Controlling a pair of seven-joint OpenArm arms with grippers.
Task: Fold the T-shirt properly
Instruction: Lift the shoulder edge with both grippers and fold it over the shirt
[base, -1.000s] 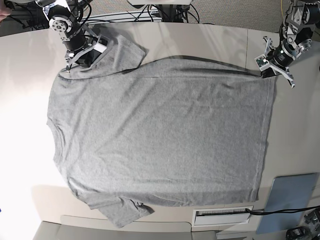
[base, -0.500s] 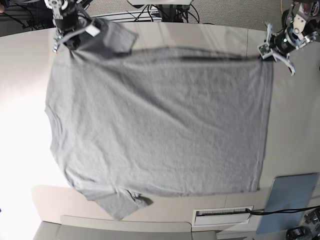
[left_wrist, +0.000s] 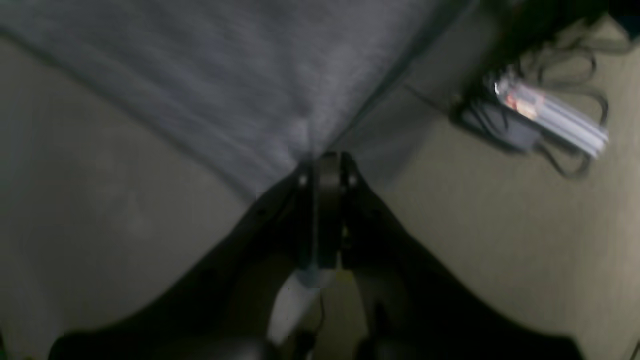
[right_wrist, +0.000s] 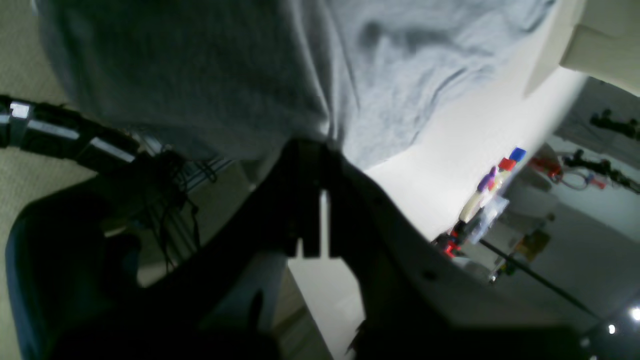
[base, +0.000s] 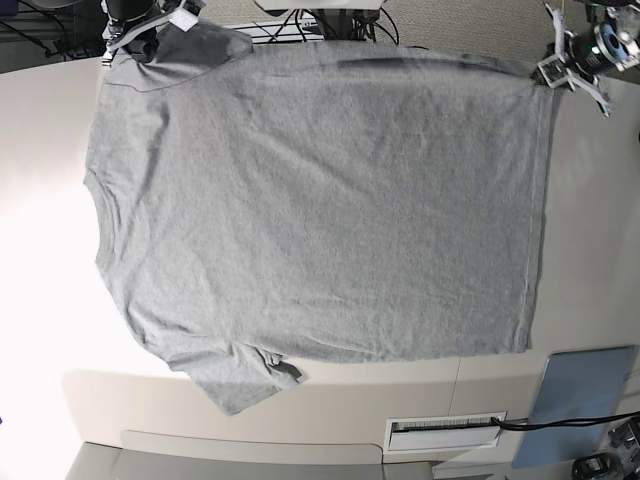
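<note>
Both hands have pulled the far edge of the T-shirt (base: 320, 200) farther back than a moment ago, so the shirt now looks bigger and reaches the back of the tabletop (base: 590, 250). The near edge has slid back a little too.

Nearest in the base view, a white vent (base: 446, 432) sits in the tabletop's front edge, with a blue-grey pad (base: 580, 400) to its right. Just behind them, one short sleeve lies crumpled on the tabletop at the shirt's near left corner.

The shirt is grey and its plain side faces up. It is spread wide, with the neck hole on the left and the bottom hem on the right. The near part lies on the tabletop, and I cannot tell how much of the far part is lifted.

At the back right, the left hand (base: 568, 62) is pinched tight on the far hem corner. Its wrist view is blurry, but the two fingers are pressed together with the grey cloth (left_wrist: 210, 75) running out from between them.

At the back left, the right hand (base: 140, 30) is pinched tight on the cloth beside the far sleeve. In its wrist view the cloth (right_wrist: 200, 75) hangs from its closed fingers.
</note>
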